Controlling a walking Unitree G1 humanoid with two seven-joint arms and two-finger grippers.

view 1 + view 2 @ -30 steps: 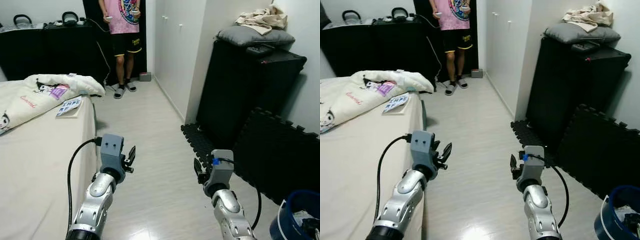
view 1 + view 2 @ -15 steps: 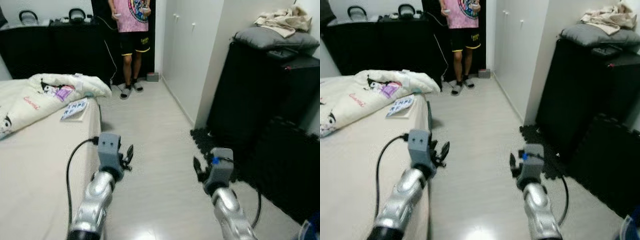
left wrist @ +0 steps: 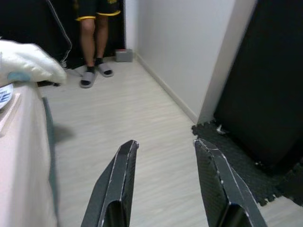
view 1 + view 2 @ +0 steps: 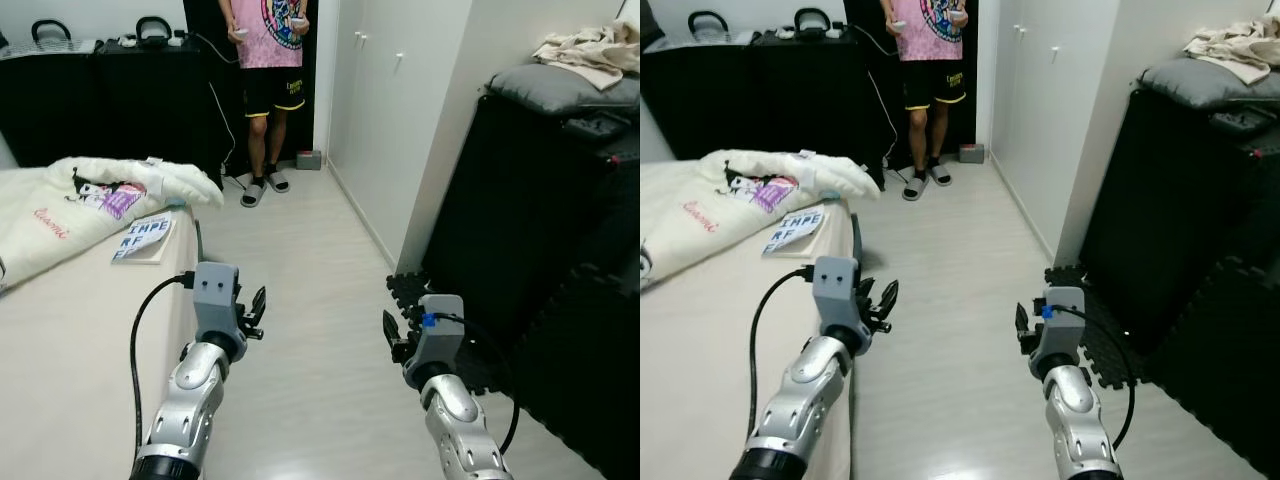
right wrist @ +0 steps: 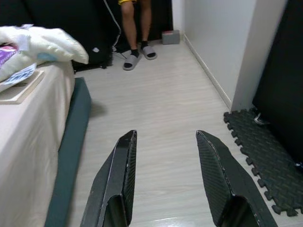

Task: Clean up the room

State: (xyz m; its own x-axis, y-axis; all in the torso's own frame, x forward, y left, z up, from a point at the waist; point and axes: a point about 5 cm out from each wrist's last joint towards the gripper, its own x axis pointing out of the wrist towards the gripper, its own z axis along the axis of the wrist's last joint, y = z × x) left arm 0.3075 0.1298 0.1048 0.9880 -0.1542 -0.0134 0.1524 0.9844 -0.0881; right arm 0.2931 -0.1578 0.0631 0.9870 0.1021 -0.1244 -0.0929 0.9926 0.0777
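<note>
Room, mid-walk; nothing in either tool
- Left tool (image 3: 163,184): raised over the bed's edge, fingers spread, empty
- Right tool (image 5: 165,182): raised above the pale floor (image 4: 300,260), fingers spread, empty
- Bed (image 4: 60,340): rumpled printed quilt (image 4: 90,190) at its far end, a book (image 4: 138,238) lying just beside it (likely the first things to tidy)
- Person (image 4: 268,60) standing at the far end of the aisle
- Black cabinet (image 4: 530,200): grey cushion (image 4: 555,85) on top, crumpled cloth (image 4: 595,45) on that
- Black foam mats (image 4: 440,300) at the cabinet's foot
- Containers: none visible
- Handling note: I'd pick one item, stop square to it, keep both tools spread until close
</note>
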